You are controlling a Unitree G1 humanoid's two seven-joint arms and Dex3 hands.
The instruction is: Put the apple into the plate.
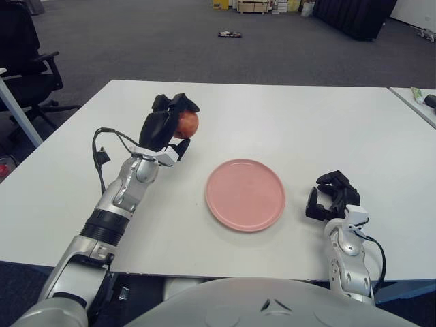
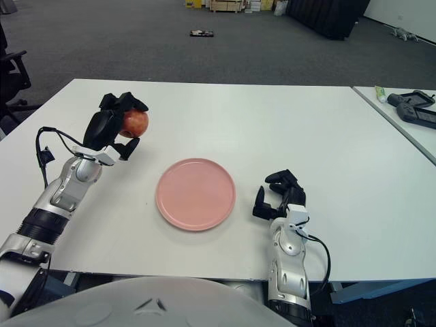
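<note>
Upper left of centre, the left hand (image 1: 165, 126) has its fingers clamped around the apple (image 1: 187, 124), up-left of the pink plate (image 1: 245, 194) on the white table (image 1: 306, 122). At lower right, the right hand (image 1: 332, 196) is loosely curled and holds nothing. Both eye views show the dark controller (image 2: 415, 107) at their right edge.

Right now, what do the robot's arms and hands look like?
Both forearms are silver-grey metal with rounded, jointed casings. Each robot hand, left and right, is black with three chunky fingers on a white wrist piece. Thin black cables loop beside each forearm.
</note>
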